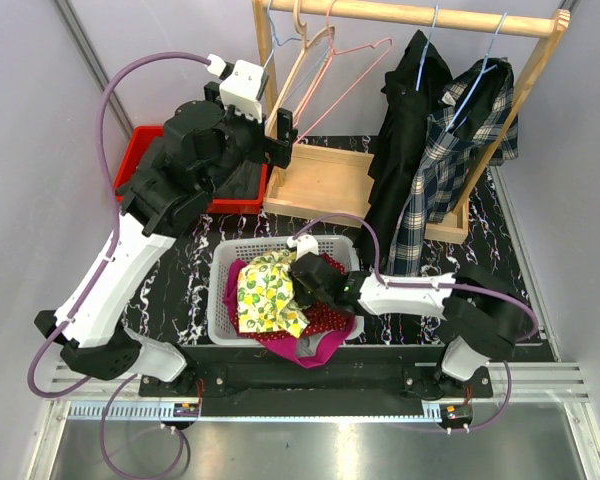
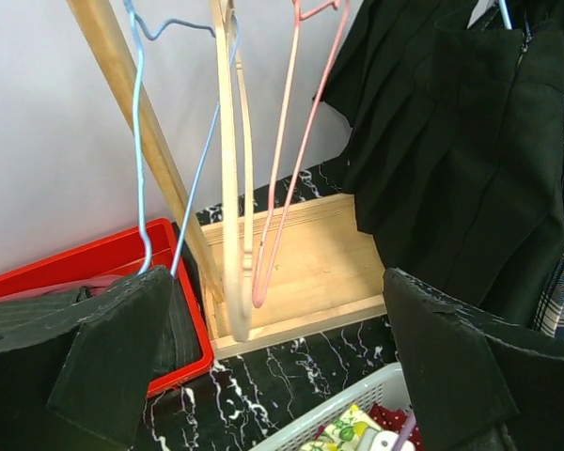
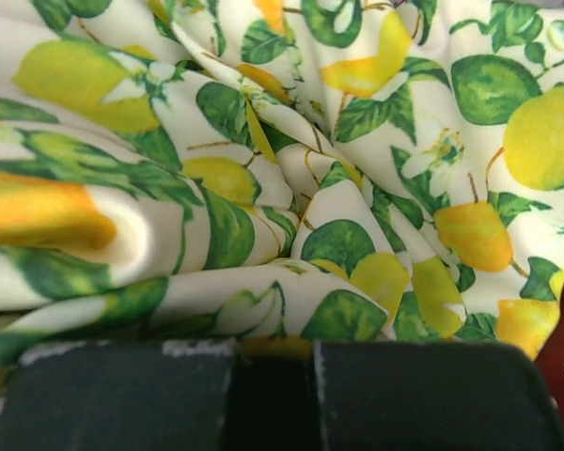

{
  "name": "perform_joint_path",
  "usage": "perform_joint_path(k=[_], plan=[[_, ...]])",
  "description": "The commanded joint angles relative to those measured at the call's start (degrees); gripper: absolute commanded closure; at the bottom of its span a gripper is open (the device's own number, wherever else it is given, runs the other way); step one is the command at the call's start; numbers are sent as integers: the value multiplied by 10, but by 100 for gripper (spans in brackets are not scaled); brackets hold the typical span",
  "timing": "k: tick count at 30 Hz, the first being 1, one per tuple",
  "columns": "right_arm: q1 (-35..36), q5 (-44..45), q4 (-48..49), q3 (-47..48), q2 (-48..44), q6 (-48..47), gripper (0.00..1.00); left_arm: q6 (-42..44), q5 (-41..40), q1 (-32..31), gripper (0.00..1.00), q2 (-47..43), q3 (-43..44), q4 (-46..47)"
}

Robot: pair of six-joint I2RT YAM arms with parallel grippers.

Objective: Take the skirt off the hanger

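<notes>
The lemon-print skirt (image 1: 265,295) lies bunched in the white basket (image 1: 220,300), off any hanger. It fills the right wrist view (image 3: 291,160). My right gripper (image 1: 302,283) sits low on it, jaws nearly closed with a fold of the fabric pinched at their tips (image 3: 273,349). My left gripper (image 1: 280,140) is raised by the rack, open and empty (image 2: 277,319). Ahead of it hang bare hangers: a blue wire one (image 2: 136,141), a wooden one (image 2: 230,188) and a pink one (image 2: 287,169).
A black garment (image 1: 405,140) and a plaid one (image 1: 450,170) hang on the wooden rack (image 1: 320,180) at right. A red bin (image 1: 140,150) with dark cloth stands at back left. Red dotted cloth (image 1: 330,315) and magenta cloth (image 1: 310,350) lie under the skirt.
</notes>
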Motion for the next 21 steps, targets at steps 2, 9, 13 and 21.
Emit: perform_joint_path(k=[2,9,13,21], plan=[[1,-10,-100,-21,69,14,88,3,18,2,1,5,25,16],[1,94,-210,32,-83,-54,0,1,20,2,1,19,43,15],[1,117,-310,97,-185,-88,0,1,19,2,1,20,51,14],[1,104,-432,211,-291,-85,0,2,17,2,1,20,51,14]])
